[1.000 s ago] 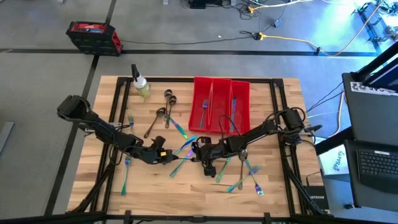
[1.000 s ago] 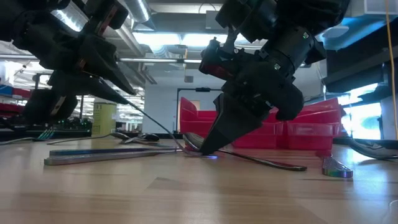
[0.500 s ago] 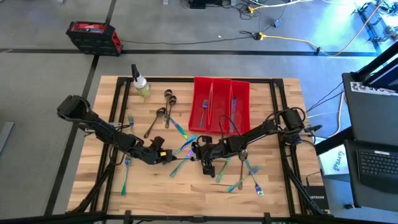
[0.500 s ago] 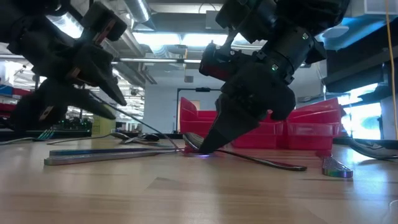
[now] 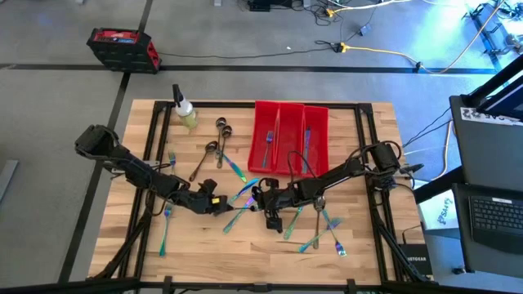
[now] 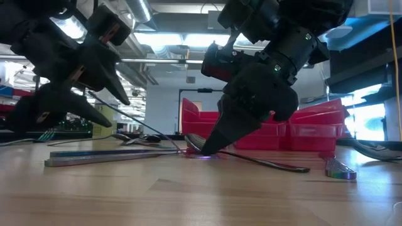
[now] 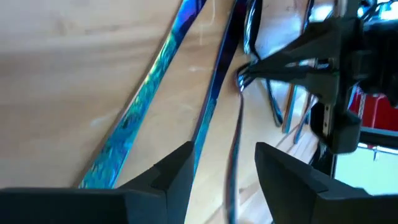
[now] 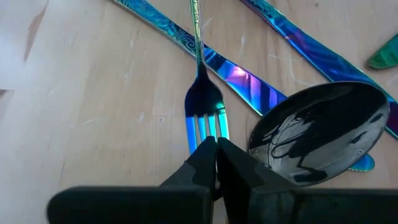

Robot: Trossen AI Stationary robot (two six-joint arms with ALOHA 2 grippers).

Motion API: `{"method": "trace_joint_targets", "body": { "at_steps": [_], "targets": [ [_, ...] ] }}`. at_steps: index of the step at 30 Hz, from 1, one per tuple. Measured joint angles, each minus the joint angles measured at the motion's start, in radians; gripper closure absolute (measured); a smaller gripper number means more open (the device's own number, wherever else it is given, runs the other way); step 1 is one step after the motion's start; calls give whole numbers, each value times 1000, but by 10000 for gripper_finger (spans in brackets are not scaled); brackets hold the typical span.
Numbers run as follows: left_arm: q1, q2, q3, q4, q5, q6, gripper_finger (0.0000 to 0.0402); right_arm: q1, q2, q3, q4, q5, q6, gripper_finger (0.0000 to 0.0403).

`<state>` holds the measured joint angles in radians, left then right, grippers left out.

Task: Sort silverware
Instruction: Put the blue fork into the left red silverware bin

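An iridescent blue fork (image 8: 204,102) of the silverware lies between my two grippers near the table's middle. My right gripper (image 8: 216,144) (image 5: 270,214) is shut on it at table level (image 6: 204,150). The fork's thin handle (image 6: 138,122) slants up to my left gripper (image 6: 121,113) (image 5: 219,204). That gripper is open, and the handle (image 7: 235,143) passes through the gap between its fingers. A dark grey spoon (image 8: 317,130) lies right beside the fork's head. My right gripper pinches the free ends of the fork's tines (image 8: 208,129) between its two fingertips, coming slanting down from the table's right side, along the fork. The tine end is down at the tabletop; the handle rises toward the left. My left gripper's open fingers (image 7: 174,171) flank the handle; I cannot tell whether either touches it.
Other iridescent pieces cross under the fork (image 8: 242,78) and lie scattered at the near right (image 5: 327,229) and the left (image 5: 166,220). A long knife (image 6: 113,157) lies in front. Red bins (image 5: 290,139) stand at the far middle, and a spray bottle (image 5: 185,110) at the far left.
My left gripper has opened around the fork's handle and rolled a little, staying in place. The fork stays slanted, its tine end held at the table.
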<state>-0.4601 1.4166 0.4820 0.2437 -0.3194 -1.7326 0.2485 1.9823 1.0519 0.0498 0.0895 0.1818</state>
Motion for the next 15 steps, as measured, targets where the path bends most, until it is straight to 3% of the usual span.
{"method": "trace_joint_targets", "body": {
  "at_steps": [15],
  "targets": [
    [-5,0,0,0,25,-85,244,1,0,0,0,39,2,403]
  ]
}}
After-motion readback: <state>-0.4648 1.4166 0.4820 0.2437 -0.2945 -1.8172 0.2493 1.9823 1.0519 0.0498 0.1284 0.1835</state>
